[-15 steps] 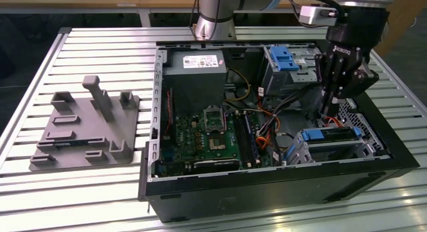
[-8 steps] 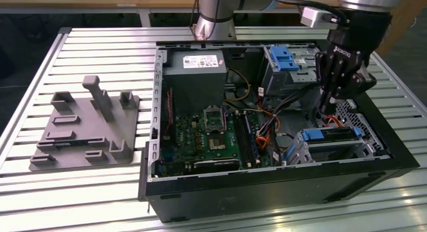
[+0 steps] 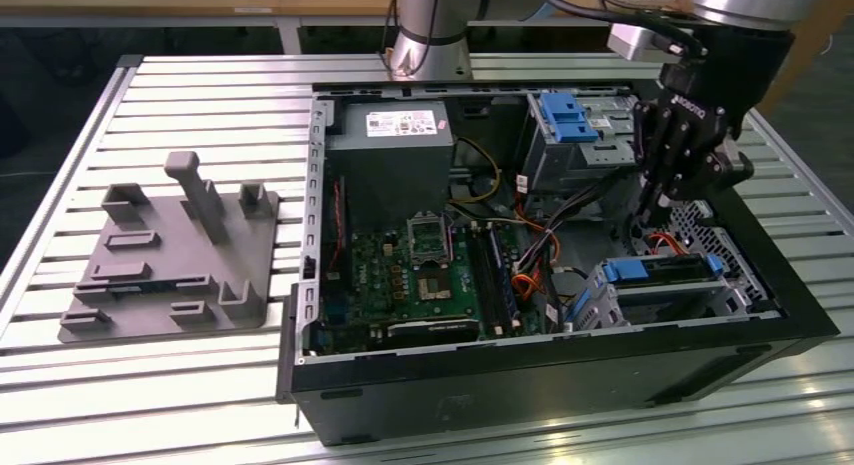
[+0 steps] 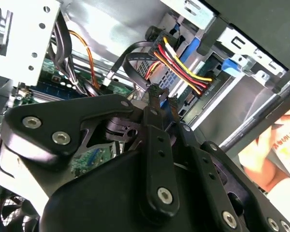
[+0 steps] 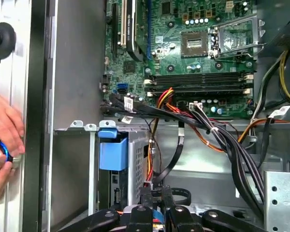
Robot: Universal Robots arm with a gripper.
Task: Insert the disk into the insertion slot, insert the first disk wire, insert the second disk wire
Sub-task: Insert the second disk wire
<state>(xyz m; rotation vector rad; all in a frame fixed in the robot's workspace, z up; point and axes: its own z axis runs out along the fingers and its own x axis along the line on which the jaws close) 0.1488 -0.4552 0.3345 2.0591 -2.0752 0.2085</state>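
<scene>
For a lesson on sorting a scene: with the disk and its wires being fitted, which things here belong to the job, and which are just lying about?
Job: disk; slot; coloured wires; gripper.

Lying about: fixture plate; power supply; motherboard; tall cage; hand.

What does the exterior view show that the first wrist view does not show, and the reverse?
Exterior view: the grey fixture plate on the slatted table, beside the computer case, and the disk seated in the insertion slot. First wrist view: a person's hand at the case edge, holding something small and blue. Both: the motherboard, the wire bundles and the gripper.
</scene>
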